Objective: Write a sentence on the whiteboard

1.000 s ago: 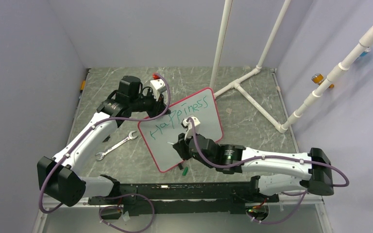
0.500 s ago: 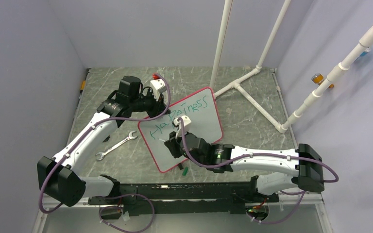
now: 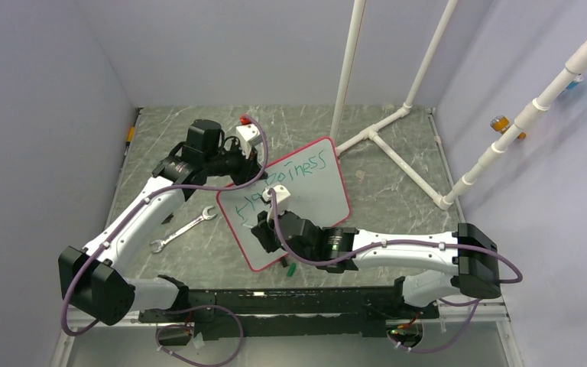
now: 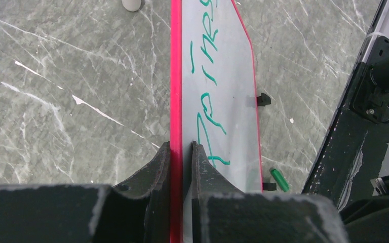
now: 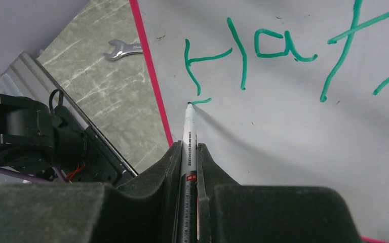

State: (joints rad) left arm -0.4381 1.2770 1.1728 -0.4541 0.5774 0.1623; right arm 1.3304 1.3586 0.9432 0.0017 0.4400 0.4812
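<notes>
The whiteboard [image 3: 322, 193] with its red-pink frame stands tilted on the table. One green line reading "Happiness" [image 3: 299, 170] is on it, the only part of the sentence that shows. My left gripper [image 3: 253, 170] is shut on the board's top edge, one finger on each side of the red frame [image 4: 176, 76]. My right gripper [image 3: 260, 229] is shut on a white marker [image 5: 189, 132]. The marker tip touches the board just below the "H" [image 5: 215, 58], at a short green stroke [image 5: 201, 101].
A wrench [image 3: 184, 229] lies left of the board. A green marker cap [image 3: 291, 268] lies at the board's near edge, also in the left wrist view [image 4: 278, 179]. A white pipe frame [image 3: 386, 141] stands at the back right. The arm mounting rail [image 3: 298, 302] runs along the near edge.
My right gripper has moved left across the board with the marker, from under the middle of the word to under the "H". The left gripper and the board have not moved.
</notes>
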